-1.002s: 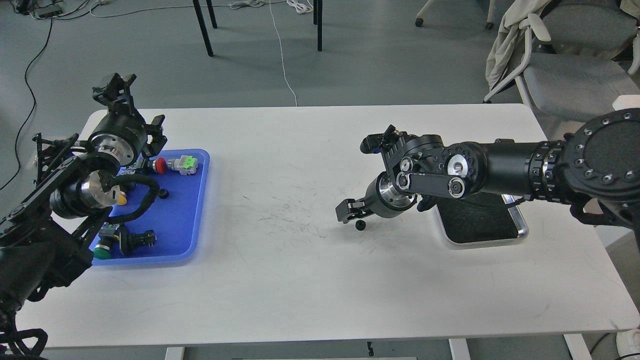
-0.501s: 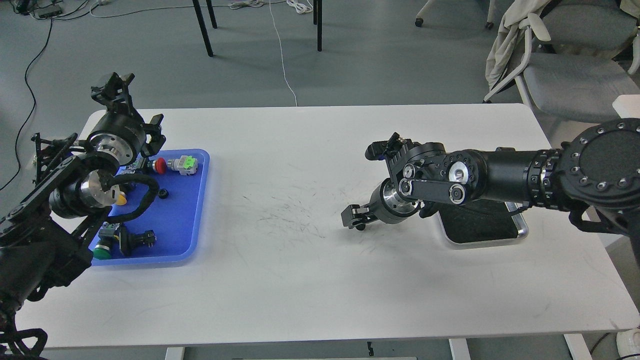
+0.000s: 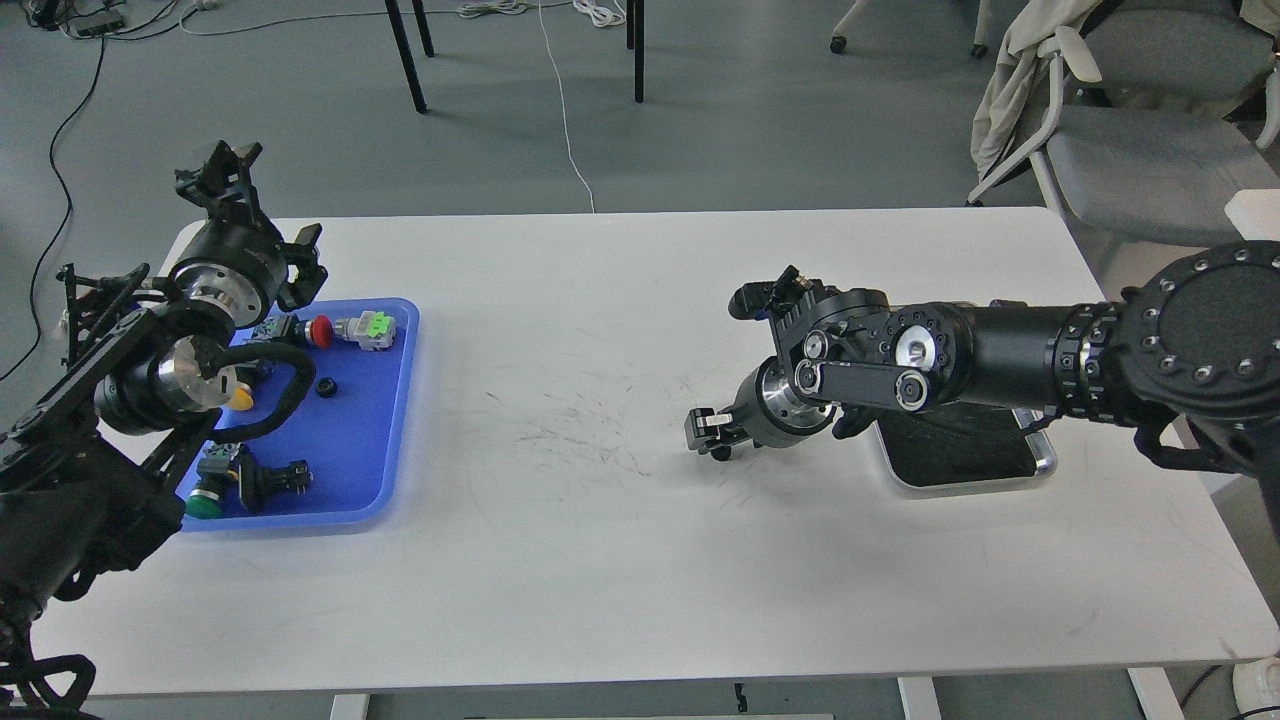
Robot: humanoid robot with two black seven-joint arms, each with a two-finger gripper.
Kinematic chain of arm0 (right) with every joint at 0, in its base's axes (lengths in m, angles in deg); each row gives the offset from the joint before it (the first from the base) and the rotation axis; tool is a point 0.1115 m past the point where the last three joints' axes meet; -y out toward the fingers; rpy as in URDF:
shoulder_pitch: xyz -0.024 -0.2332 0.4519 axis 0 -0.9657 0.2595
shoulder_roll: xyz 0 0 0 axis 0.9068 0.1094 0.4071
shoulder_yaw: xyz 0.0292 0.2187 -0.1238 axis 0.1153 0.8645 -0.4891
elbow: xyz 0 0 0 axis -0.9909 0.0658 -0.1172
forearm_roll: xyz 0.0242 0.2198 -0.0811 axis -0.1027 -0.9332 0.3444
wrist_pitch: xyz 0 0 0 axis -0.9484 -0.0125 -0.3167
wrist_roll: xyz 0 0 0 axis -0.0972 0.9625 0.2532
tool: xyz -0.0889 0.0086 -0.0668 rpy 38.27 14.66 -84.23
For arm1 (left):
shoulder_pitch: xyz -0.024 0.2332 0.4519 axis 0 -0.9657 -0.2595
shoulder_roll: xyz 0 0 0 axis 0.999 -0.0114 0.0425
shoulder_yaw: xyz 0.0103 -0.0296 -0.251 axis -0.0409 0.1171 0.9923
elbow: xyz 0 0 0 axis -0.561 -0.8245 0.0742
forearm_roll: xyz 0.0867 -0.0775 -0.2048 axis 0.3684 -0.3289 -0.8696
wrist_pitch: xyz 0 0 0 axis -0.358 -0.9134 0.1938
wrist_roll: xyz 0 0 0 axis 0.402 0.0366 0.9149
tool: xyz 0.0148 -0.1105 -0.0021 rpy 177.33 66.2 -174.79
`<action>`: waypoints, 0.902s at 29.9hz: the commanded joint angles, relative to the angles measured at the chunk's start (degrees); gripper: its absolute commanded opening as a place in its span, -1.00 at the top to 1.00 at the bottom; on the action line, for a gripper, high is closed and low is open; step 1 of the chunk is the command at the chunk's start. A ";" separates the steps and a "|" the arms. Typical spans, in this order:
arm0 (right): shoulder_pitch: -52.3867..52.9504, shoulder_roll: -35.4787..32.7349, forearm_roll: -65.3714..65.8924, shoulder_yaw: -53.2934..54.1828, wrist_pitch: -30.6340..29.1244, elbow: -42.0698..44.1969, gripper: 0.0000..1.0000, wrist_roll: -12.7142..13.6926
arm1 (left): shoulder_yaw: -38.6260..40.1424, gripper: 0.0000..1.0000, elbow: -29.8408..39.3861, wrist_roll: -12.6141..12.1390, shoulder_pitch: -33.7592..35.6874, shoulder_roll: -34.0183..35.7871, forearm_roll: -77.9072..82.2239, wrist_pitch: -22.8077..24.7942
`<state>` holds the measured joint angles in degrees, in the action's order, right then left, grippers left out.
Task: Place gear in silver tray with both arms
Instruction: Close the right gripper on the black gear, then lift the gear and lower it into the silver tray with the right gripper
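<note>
A small black gear (image 3: 720,453) lies on the white table, left of the silver tray (image 3: 1043,462). My right gripper (image 3: 706,436) is down at the table with its fingers over the gear, which peeks out beneath them. The fingers are dark and close together, so I cannot tell whether they grip it. My right forearm hides most of the silver tray's left and far part. What shows of the tray's dark bottom holds nothing. My left gripper (image 3: 218,167) is raised over the table's far left corner, behind the blue tray (image 3: 398,420). Its claws are spread and empty.
The blue tray holds a red button (image 3: 321,331), a green-and-grey connector (image 3: 368,328), a small black round part (image 3: 326,386), a green button (image 3: 203,503) and other small parts. A grey chair (image 3: 1130,150) stands beyond the table's far right corner.
My right gripper came down from just above the gear onto it and narrowed around it. My left gripper drifted slightly left and away from me.
</note>
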<state>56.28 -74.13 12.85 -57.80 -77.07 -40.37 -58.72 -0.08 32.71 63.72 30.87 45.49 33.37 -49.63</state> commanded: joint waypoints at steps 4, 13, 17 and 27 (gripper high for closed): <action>-0.09 0.00 -0.08 -0.01 -0.50 -0.42 -0.13 0.54 | 0.00 -0.95 0.30 0.00 0.00 -0.01 0.00 -0.07; -0.09 0.00 0.01 -0.01 -2.35 -0.95 0.51 0.62 | 0.00 -0.95 0.30 0.00 -0.09 -0.10 0.00 -0.07; -0.09 0.00 0.01 -0.01 -2.61 -0.86 0.87 0.71 | 0.00 -0.95 0.30 0.00 -0.09 -0.01 0.00 -0.07; 1.40 0.00 -0.08 0.34 -2.61 0.02 0.96 0.62 | -0.09 -0.95 0.30 0.00 0.00 -0.18 0.00 -0.34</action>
<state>56.71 -74.12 12.90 -57.86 -79.74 -40.53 -57.95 -0.08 33.02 63.72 30.83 45.32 33.37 -49.95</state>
